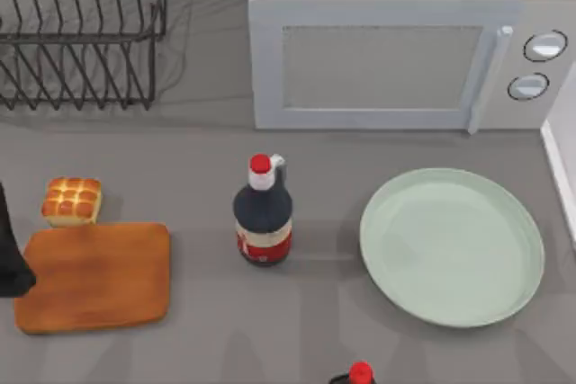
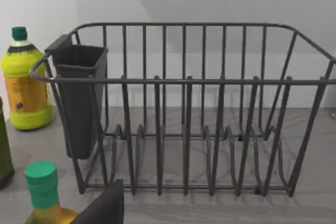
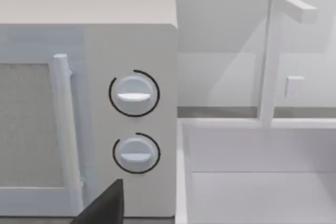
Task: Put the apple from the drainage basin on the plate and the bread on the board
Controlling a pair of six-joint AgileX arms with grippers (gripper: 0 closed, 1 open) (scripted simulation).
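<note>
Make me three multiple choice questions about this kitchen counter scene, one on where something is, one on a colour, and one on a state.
1. Where is the bread?
A. On the counter just beyond the board
B. On the plate
C. Inside the microwave

2. What colour is the cap of the dark bottle between the board and the plate?
A. Green
B. Red
C. White

3. What is the state of the plate?
A. Holding an apple
B. Holding the bread
C. Bare

Answers:
1. A: in the top view the loaf sits off the board's far left corner.
2. B: the cap is red.
3. C: nothing lies on its pale green surface.
</note>
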